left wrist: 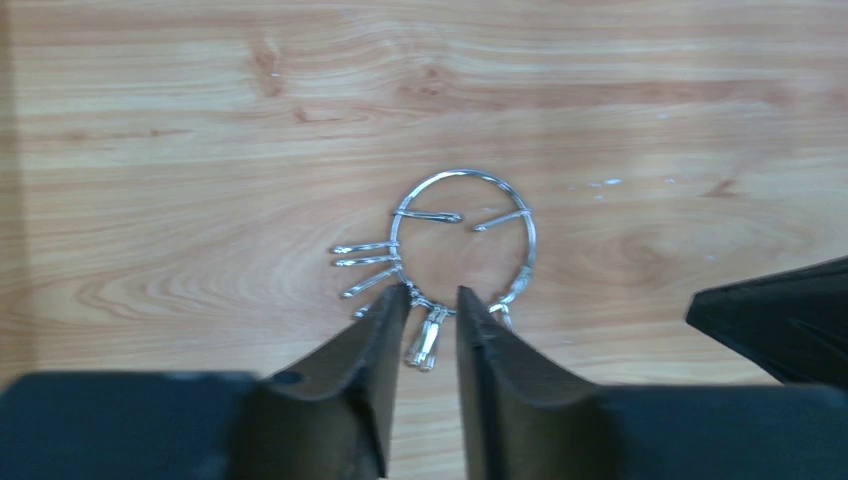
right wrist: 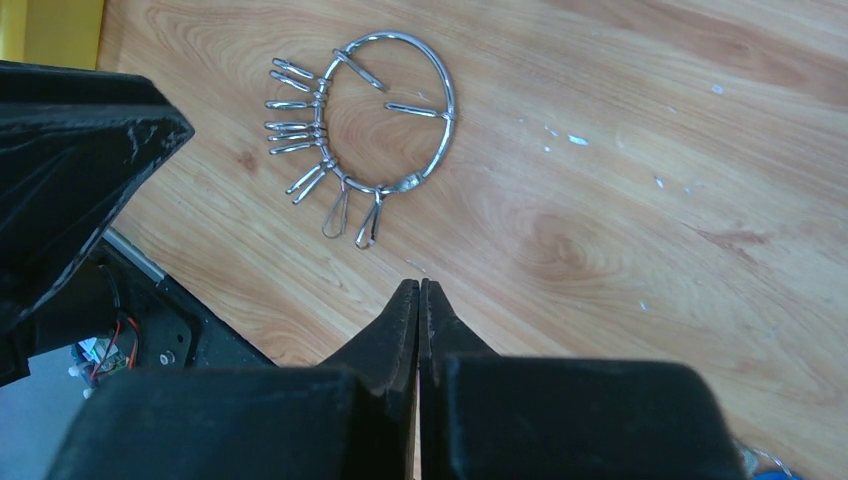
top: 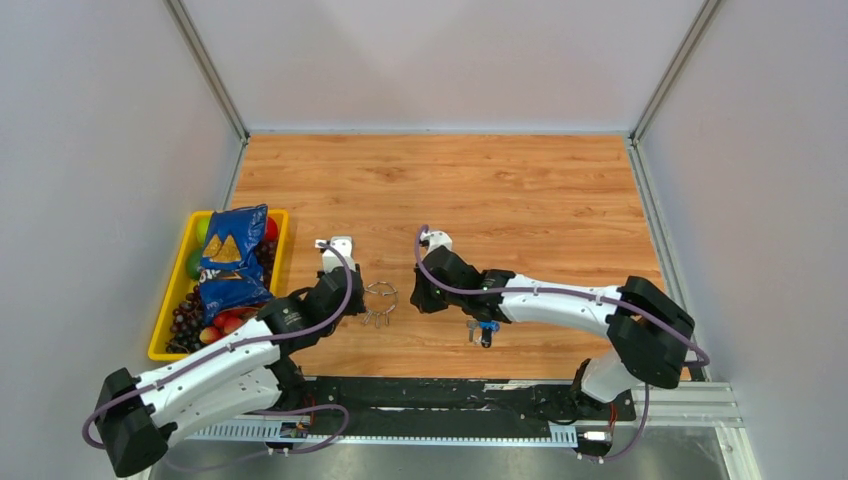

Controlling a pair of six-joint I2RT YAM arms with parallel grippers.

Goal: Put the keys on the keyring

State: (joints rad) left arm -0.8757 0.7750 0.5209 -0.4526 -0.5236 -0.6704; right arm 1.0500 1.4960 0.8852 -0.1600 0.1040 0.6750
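Left gripper narrowly spread, raised above table just left of keyring, which lies flat on table. Watch: you may clamp dangling pieces, not wire, and ring skids. Right gripper pressed together, empty, just right of keyring. Loose keys farther right of keyring; your right arm may sweep them.

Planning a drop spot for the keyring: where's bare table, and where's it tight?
Free: far half of the table, from the arms to the back wall. Crowded: the keyring between left gripper and right gripper, keys beside the right forearm, yellow bin along the left edge.
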